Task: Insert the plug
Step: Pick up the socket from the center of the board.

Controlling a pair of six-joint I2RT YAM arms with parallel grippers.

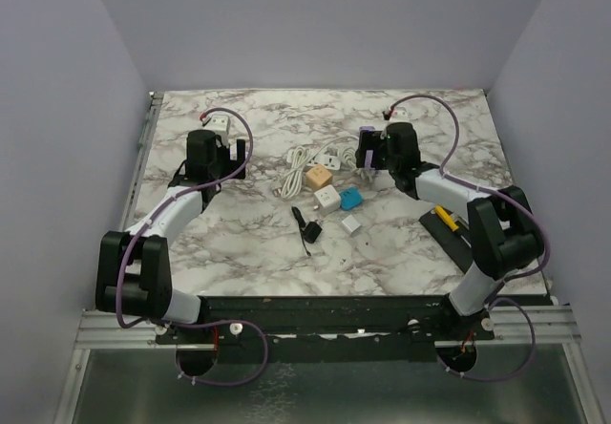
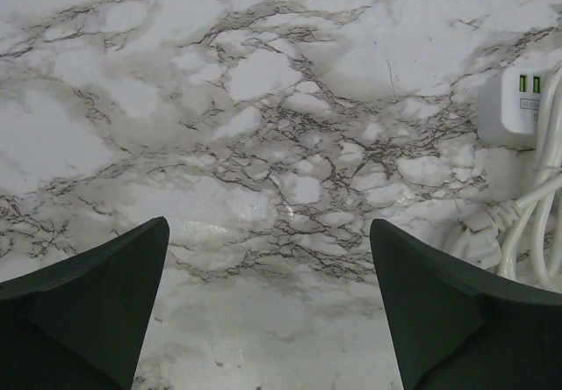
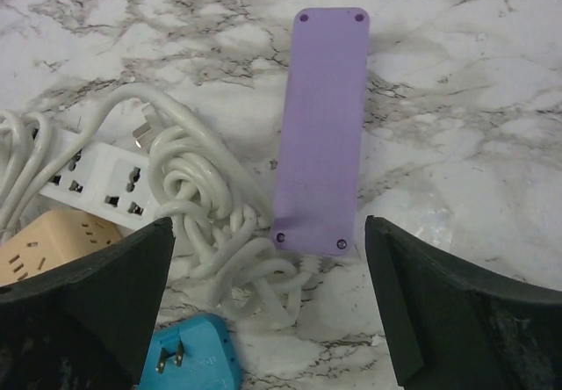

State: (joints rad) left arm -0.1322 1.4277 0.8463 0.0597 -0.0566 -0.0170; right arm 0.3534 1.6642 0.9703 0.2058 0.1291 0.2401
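The left pincer [image 2: 268, 223] gapes empty over bare marbled surface [image 2: 263, 100] and the right pincer [image 3: 268, 225] gapes empty above a purple strip [image 3: 320, 126], with the blue plug [image 3: 198, 359] at its seven o'clock beside the coiled white cord [image 3: 211, 223]; the plug is probably light, rigid and slick, best pinched across its flat sides, clear of the prongs [image 3: 171, 355].

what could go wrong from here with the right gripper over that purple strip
The right gripper hangs open over the purple strip, and the coiled white cable lies against one long edge of it, so a closing finger may snag it. The strip shows a plain face with no sockets, so it may need turning.
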